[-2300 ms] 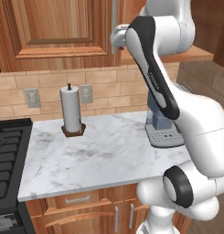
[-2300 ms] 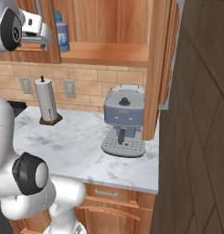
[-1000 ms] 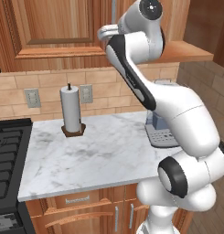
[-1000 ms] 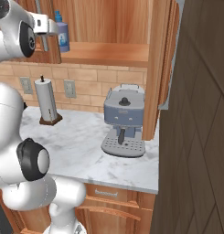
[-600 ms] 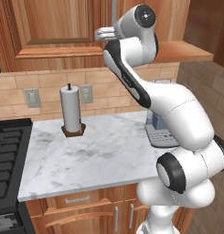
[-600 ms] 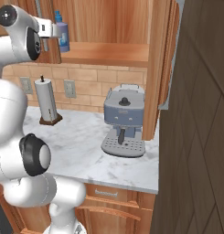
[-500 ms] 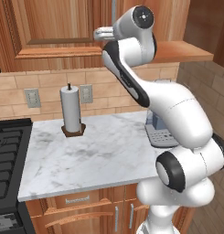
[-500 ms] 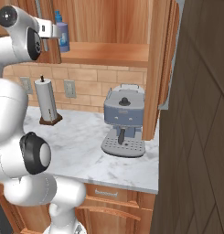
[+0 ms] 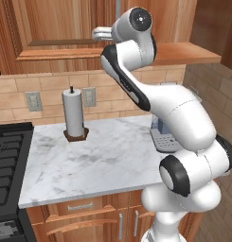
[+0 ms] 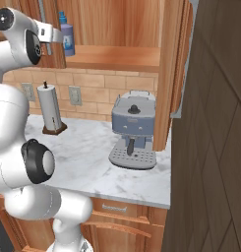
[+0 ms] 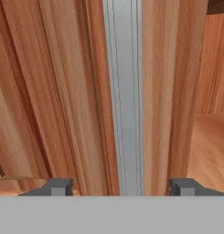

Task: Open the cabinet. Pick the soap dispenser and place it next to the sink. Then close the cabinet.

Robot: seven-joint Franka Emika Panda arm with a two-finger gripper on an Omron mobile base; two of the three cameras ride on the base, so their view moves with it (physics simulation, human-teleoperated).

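The arm is glossy white, built of rounded, bulging segments. Its joints carry round dark caps ringed in black, and a black seam band runs along one link. The wrist ends in a short grey block. The fingertips are small, square and dark grey.

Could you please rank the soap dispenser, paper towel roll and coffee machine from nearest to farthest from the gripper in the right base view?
From the gripper:
1. Soap dispenser, just beside it on the cabinet shelf.
2. Paper towel roll, below on the counter.
3. Coffee machine, farther right on the counter.
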